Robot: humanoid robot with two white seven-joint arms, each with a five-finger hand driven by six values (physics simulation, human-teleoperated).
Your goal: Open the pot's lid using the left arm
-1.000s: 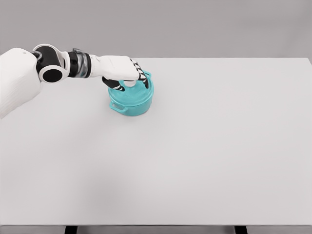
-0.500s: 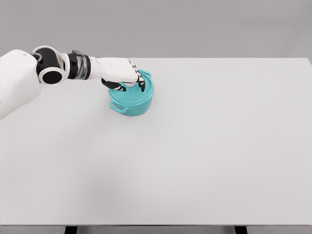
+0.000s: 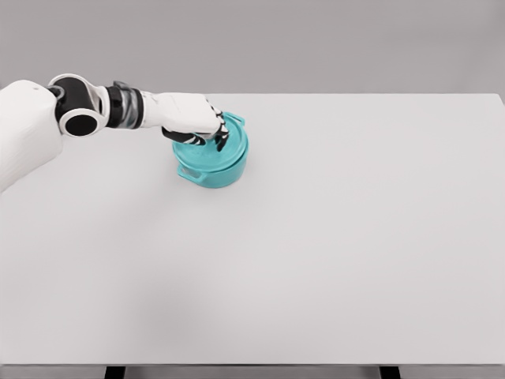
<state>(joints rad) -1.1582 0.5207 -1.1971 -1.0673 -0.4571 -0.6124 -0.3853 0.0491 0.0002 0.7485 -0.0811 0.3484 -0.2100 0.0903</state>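
Observation:
A teal pot [image 3: 210, 172] with two side handles stands on the white table [image 3: 316, 237], at the back left. Its teal lid [image 3: 233, 148] sits on top and looks slightly raised off the pot's rim. My left hand [image 3: 202, 139] reaches in from the left and rests over the lid's middle. The fingers [image 3: 222, 139] are curled down around the lid's knob, which is hidden under the palm. The right arm does not show.
The table's far edge runs just behind the pot. Two dark table legs show at the bottom edge.
The fingers have closed over the white knob, which was visible a second ago. Hand and lid have shifted slightly left and up.

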